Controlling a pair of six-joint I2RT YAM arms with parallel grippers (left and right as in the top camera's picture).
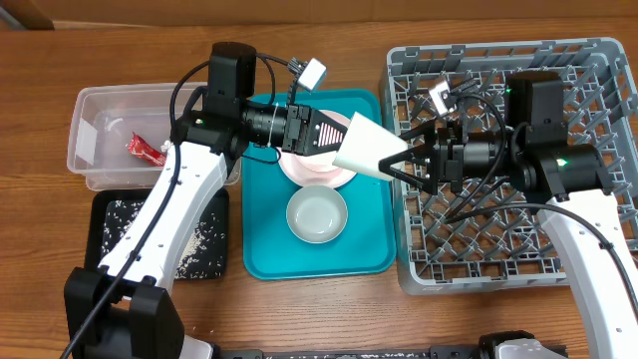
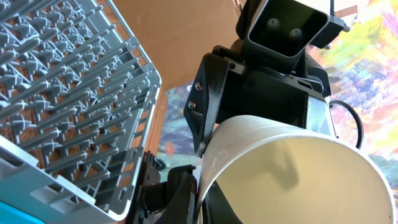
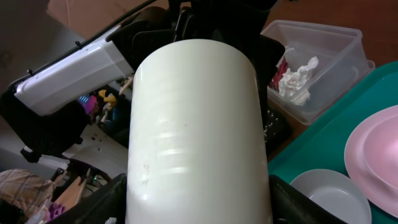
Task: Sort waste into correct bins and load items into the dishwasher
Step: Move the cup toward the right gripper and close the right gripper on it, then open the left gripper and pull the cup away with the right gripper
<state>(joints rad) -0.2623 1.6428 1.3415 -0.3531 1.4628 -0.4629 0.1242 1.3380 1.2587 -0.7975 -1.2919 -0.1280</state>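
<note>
Holding cup on its side in the air, between teal tray edge and rack wall.

Left gripper: jaws closed hard on the cup's mouth end, pinching the wall at the rim. Right gripper: jaws part open, one to each side of the base end; contact with the wall cannot be told. Cup: white, smooth, glossy; judged light, stiff and somewhat slippery, possibly breakable if dropped on the rack pegs. Best hold, by judgement: across the round body near its middle, squarely, or a pinch on the rim as the left has it. Below on the teal tray: plate, bowl. Far left: tub and black tray, well apart from the cup.
</note>
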